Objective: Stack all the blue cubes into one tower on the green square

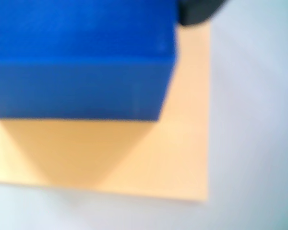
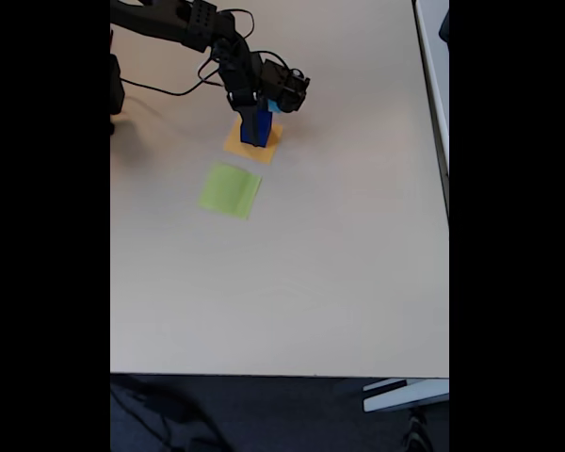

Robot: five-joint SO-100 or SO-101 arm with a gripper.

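On orange-yellow square (image 2: 252, 144), far side of desk (image 2: 292, 282): one blue cube, my pincer (image 2: 261, 111) down over it; grip state, cannot tell. Green square (image 2: 230, 189) just beside, bare; tower target, so cube likely awaits transfer.

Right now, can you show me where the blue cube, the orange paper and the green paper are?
blue cube (image 1: 81, 57), wrist view, on its broad blue face.
orange paper (image 1: 182, 158), wrist view, on a bare part beside the cube.
green paper (image 2: 230, 190), fixed view, on its middle.
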